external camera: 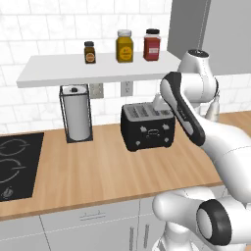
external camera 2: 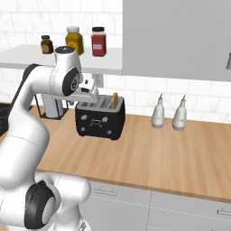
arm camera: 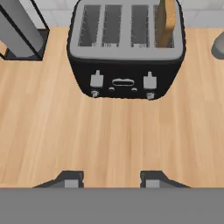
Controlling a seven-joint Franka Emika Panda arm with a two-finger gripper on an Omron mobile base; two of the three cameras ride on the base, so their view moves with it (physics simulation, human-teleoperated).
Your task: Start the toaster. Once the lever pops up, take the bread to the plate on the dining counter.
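Kitchen: hob (external camera: 14, 164), toaster (external camera: 147, 126), tiled wall (external camera: 44, 34)

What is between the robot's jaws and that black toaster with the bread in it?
Nothing visible. In the hand view, bare wooden counter lies between the gripper and the toaster, whose rightmost slot holds the bread.

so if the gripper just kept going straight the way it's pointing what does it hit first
Probably the bare wood counter in front of the toaster. In the hand view the gripper, jaws apart and empty, looks down at the boards, with the toaster further ahead. Depth is unclear, so a shallower approach could meet the toaster's front instead.
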